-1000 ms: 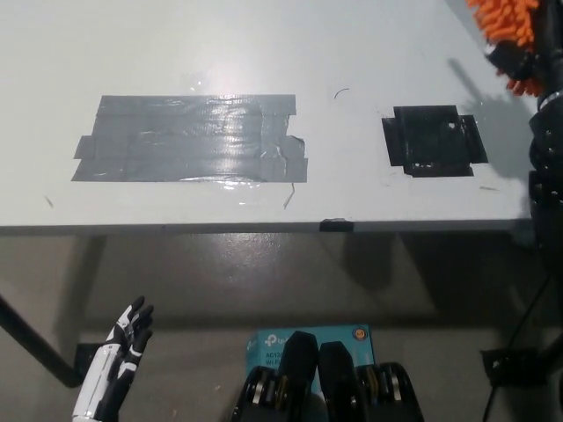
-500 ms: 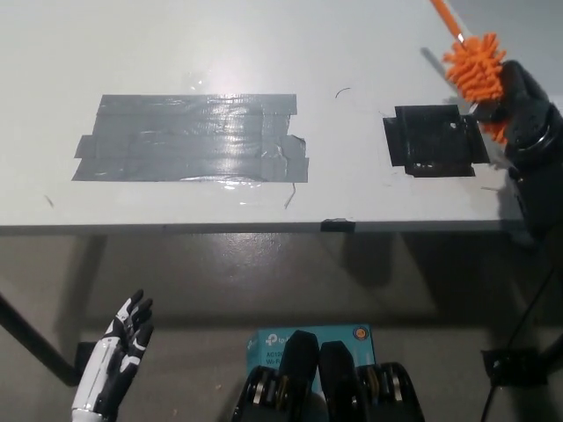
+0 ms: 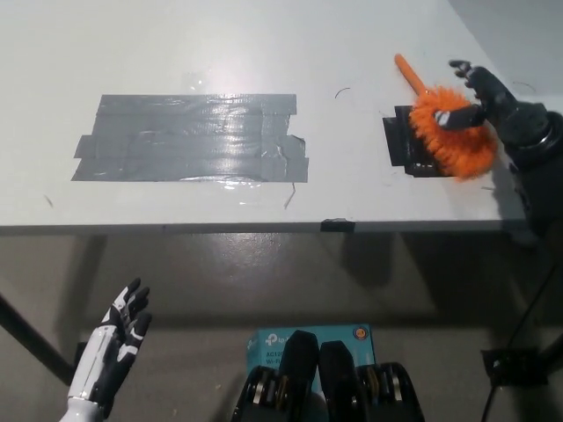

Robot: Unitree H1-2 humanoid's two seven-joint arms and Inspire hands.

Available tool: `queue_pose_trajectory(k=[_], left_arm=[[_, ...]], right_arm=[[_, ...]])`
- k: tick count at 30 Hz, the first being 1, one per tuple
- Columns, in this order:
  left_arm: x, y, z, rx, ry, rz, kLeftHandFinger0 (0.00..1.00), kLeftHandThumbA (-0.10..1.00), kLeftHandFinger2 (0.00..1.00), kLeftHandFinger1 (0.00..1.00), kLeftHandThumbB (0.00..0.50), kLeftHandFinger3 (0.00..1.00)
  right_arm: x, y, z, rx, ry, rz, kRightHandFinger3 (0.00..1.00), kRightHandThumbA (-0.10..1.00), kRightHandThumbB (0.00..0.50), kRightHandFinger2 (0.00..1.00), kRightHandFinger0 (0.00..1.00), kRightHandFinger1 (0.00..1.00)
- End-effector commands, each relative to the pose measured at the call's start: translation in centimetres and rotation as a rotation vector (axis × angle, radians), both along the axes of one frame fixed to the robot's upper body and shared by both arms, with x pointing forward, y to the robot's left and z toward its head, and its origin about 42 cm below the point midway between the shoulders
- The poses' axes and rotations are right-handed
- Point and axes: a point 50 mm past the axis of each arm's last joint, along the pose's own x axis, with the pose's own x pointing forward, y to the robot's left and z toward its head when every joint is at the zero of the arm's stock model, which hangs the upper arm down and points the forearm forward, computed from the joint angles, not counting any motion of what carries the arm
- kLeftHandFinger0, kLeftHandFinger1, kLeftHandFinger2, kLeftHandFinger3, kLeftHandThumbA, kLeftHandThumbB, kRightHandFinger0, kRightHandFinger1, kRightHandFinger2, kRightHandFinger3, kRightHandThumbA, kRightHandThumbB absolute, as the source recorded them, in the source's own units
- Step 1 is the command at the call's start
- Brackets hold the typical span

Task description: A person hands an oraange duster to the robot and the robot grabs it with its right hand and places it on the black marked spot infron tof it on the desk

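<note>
Resting on the black marked spot [image 3: 406,145], orange duster [image 3: 453,141] points its handle up-left, right hand [image 3: 493,101] spread at its right edge; left hand [image 3: 110,352] hangs open, well apart.

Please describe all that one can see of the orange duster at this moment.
The orange duster has a round, shaggy head of soft-looking orange strands and a thin orange handle that points up and to the left. It lies on the desk, its head covering most of the black marked spot. The black right hand is at its far right edge, one finger on the head, fingers spread; whether it grips cannot be told.
</note>
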Motion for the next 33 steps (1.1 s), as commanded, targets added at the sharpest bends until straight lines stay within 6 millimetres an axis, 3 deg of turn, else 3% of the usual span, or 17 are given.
queue_pose_trajectory(k=[1,4,7,10,11,15,16,18,20,21,22,24,26,28,29,30,33], left_arm=[[0.5,0.4,1.3,0.013,-0.04,-0.025,0.95,0.82,1.0,1.0,0.186,1.0],[0.8,0.4,1.6,0.008,-0.048,-0.031,0.94,0.81,1.0,1.0,0.169,1.0],[1.0,0.4,1.7,0.004,-0.044,-0.028,0.94,0.79,1.0,1.0,0.164,1.0],[0.9,0.5,1.7,0.012,-0.041,-0.024,0.94,0.8,1.0,1.0,0.156,1.0],[1.0,0.5,1.7,0.022,-0.051,-0.025,0.94,0.8,1.0,1.0,0.143,1.0],[1.9,0.2,2.3,0.014,-0.069,-0.037,0.95,0.8,1.0,1.0,0.146,1.0],[2.7,-0.3,2.7,0.007,-0.079,-0.046,0.95,0.8,1.0,1.0,0.149,1.0],[4.1,-1.0,3.5,0.006,-0.096,-0.06,0.95,0.81,1.0,1.0,0.147,1.0],[5.6,-1.8,4.3,-0.001,-0.12,-0.071,0.96,0.83,1.0,1.0,0.151,1.0],[5.8,-1.9,4.4,-0.002,-0.123,-0.071,0.96,0.83,1.0,1.0,0.151,1.0],[6.1,-2.0,4.6,-0.003,-0.134,-0.075,0.98,0.86,1.0,1.0,0.149,1.0],[6.5,-2.2,4.8,-0.007,-0.145,-0.081,0.99,0.87,1.0,1.0,0.152,1.0],[7.1,-2.9,4.8,-0.015,-0.149,-0.092,1.0,0.9,1.0,1.0,0.153,1.0],[7.4,-3.1,4.8,-0.017,-0.15,-0.098,1.0,0.91,1.0,1.0,0.166,1.0],[7.6,-3.3,4.8,-0.021,-0.149,-0.1,1.0,0.92,1.0,1.0,0.182,1.0],[7.8,-3.4,4.9,-0.023,-0.149,-0.101,1.0,0.92,1.0,1.0,0.182,1.0],[8.6,-3.6,5.4,-0.014,-0.159,-0.099,1.0,0.97,1.0,1.0,0.214,1.0]], right_arm=[[0.3,0.3,6.5,0.068,-0.124,0.151,1.0,0.69,0.399,1.0,1.0,1.0],[-0.1,0.3,8.1,0.086,-0.171,0.187,1.0,0.75,0.465,1.0,1.0,1.0],[-0.5,0.2,9.3,0.091,-0.209,0.202,1.0,0.79,0.482,1.0,1.0,1.0],[-1.0,0.1,10.4,0.008,-0.259,0.181,1.0,0.89,0.473,1.0,1.0,1.0],[-1.5,-0.2,11.4,-0.004,-0.298,0.172,1.0,0.88,0.424,1.0,1.0,1.0],[-3.2,-1.8,14.6,0.073,-0.423,0.159,1.0,0.83,0.422,1.0,1.0,1.0],[-4.7,-2.8,16.5,0.084,-0.5,0.164,1.0,0.89,0.432,1.0,1.0,1.0],[-7.9,-3.7,18.9,0.126,-0.626,0.187,1.0,0.86,0.411,1.0,1.0,1.0],[-12.2,-4.3,20.5,0.117,-0.786,0.231,1.0,0.93,0.368,1.0,1.0,1.0],[-12.9,-4.4,20.6,0.11,-0.808,0.237,1.0,0.93,0.368,1.0,1.0,1.0],[-15.9,-4.2,20.3,0.12,-0.856,0.249,1.0,1.0,0.349,1.0,1.0,1.0],[-19.0,-4.1,19.7,0.133,-0.902,0.264,1.0,1.0,0.315,1.0,1.0,1.0],[-25.2,-3.5,17.7,0.173,-0.984,0.294,1.0,1.0,0.244,1.0,1.0,1.0],[-28.2,-2.8,16.0,0.213,-1.015,0.299,1.0,1.0,0.213,1.0,1.0,1.0],[-30.9,-2.1,14.5,0.229,-1.041,0.305,1.0,1.0,0.197,1.0,1.0,1.0],[-31.3,-2.0,14.3,0.229,-1.047,0.306,1.0,1.0,0.196,1.0,1.0,1.0],[-35.4,-0.8,11.4,0.314,-1.103,0.363,1.0,1.0,0.164,1.0,1.0,1.0]])
